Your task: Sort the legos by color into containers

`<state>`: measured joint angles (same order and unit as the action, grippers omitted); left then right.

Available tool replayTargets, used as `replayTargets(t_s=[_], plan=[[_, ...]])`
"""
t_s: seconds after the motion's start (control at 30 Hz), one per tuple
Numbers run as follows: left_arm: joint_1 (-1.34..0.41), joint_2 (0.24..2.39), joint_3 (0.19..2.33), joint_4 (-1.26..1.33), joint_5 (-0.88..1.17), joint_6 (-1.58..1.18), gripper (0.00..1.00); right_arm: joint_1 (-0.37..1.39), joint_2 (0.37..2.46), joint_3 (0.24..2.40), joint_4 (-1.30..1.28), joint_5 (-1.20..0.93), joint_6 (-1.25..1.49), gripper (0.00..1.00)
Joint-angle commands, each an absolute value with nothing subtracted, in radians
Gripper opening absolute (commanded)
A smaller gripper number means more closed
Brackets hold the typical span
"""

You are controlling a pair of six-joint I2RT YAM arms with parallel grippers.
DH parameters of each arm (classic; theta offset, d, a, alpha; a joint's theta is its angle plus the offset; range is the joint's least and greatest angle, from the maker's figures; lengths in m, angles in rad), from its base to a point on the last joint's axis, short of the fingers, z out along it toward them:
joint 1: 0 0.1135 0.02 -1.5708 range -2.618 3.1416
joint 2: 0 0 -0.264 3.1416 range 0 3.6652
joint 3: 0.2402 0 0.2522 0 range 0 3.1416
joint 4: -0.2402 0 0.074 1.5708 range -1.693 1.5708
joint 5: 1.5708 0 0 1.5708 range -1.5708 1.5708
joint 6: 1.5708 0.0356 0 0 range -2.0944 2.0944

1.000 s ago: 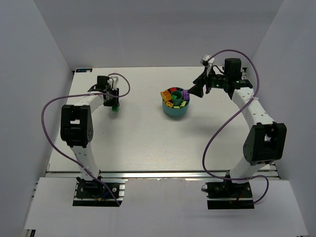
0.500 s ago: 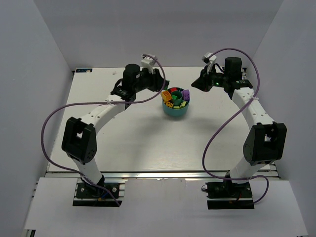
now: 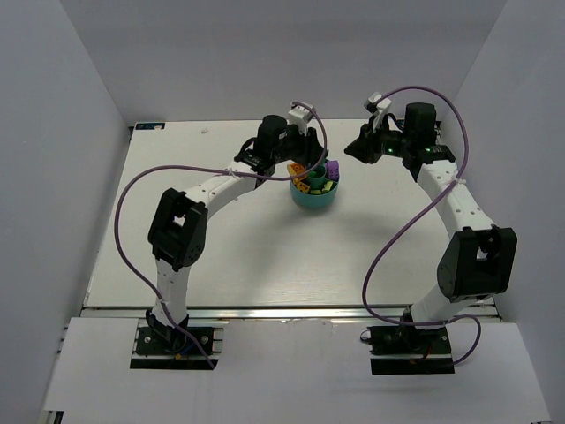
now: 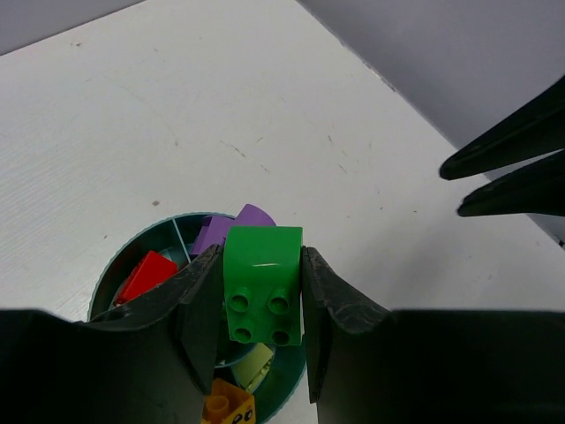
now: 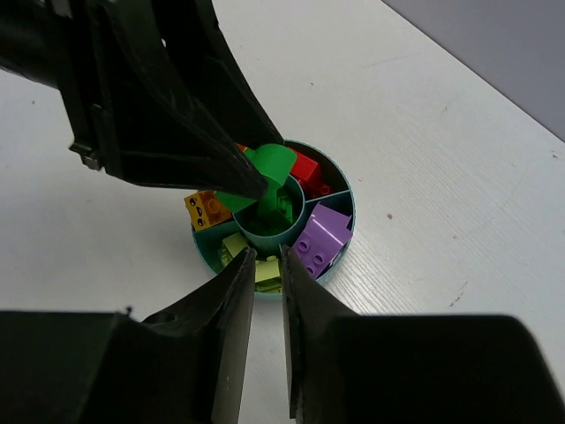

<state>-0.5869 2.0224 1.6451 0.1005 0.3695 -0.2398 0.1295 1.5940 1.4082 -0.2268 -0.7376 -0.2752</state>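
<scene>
The left gripper [image 4: 259, 256] clamps a green brick [image 4: 262, 300] above the teal dish [image 3: 313, 200], while the right gripper [image 5: 267, 254] hangs nearly closed, empty.

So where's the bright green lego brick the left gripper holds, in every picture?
Left wrist: the green studded plastic brick, centre, clamped in the left gripper.
Right wrist: upper middle, above the centre well.
Top external: hidden under that gripper.
Shared landmark: the round teal plastic dish.

you have two grippers, the left gripper [image 4: 260, 256] and the right gripper [image 5: 267, 258], one teal dish [image 3: 313, 200], and one green brick [image 4: 262, 291] held.
</scene>
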Motion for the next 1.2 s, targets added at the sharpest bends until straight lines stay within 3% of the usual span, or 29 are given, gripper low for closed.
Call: replayTargets(t_s=[0.0,0.3,0.53,0.73,1.0,1.17], plan=[[-0.600,2.019,1.712,0.069,0.339,-0.199,0.04,0.127,1.555,1.402,-0.189,-0.727,-0.273,0.25],[-0.612,2.057,1.740,0.006,0.292,-0.138,0.12,0.124,1.557,1.404,-0.186,-0.729,-0.267,0.28],[-0.620,2.077,1.741,-0.044,0.252,-0.104,0.28,0.121,1.559,1.405,-0.187,-0.730,-0.265,0.29],[-0.620,2.095,1.758,-0.069,0.235,-0.092,0.34,0.123,1.555,1.404,-0.187,-0.732,-0.265,0.30],[-0.629,2.092,1.759,-0.060,0.201,-0.072,0.62,0.121,1.552,1.399,-0.189,-0.732,-0.268,0.32],[-0.634,2.091,1.789,-0.060,0.196,-0.063,0.69,0.121,1.548,1.399,-0.192,-0.733,-0.270,0.32]])
